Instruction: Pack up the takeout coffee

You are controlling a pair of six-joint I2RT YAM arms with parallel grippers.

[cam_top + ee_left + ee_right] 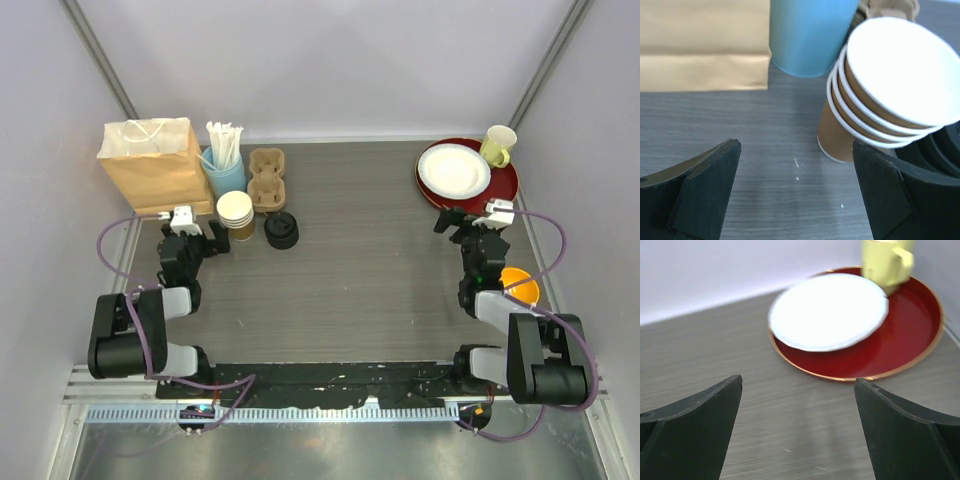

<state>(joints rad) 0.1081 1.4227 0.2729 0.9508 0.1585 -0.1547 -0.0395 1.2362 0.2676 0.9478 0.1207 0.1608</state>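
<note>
Nothing packed yet, by the look of it. The nested stack of brown kraft-paper cups (236, 213) stands open-topped at the far left of the grey wood-grain table (370, 280). It sits just beside the light-blue cup of white straws (225, 165) and the pile of round black plastic lids (281, 230) — no lid on any cup. The moulded cardboard cup carrier (267, 178) looks empty; the inside of the brown paper bag (150, 160) is not visible. Left to do: separate cups, lid them, load.

The left gripper (214, 239) has fingers spread wide and empty, just short of the stack. The right gripper (452, 221) is also spread and empty, near the round red tray (503, 185).

The left wrist view shows four nested white rims — the top view shows stacked rims too. The right wrist view shows only the tray, a white plate (830, 312) and a pale-yellow mug (885, 260). Only the top view shows an orange object (520, 285) by the right arm.
</note>
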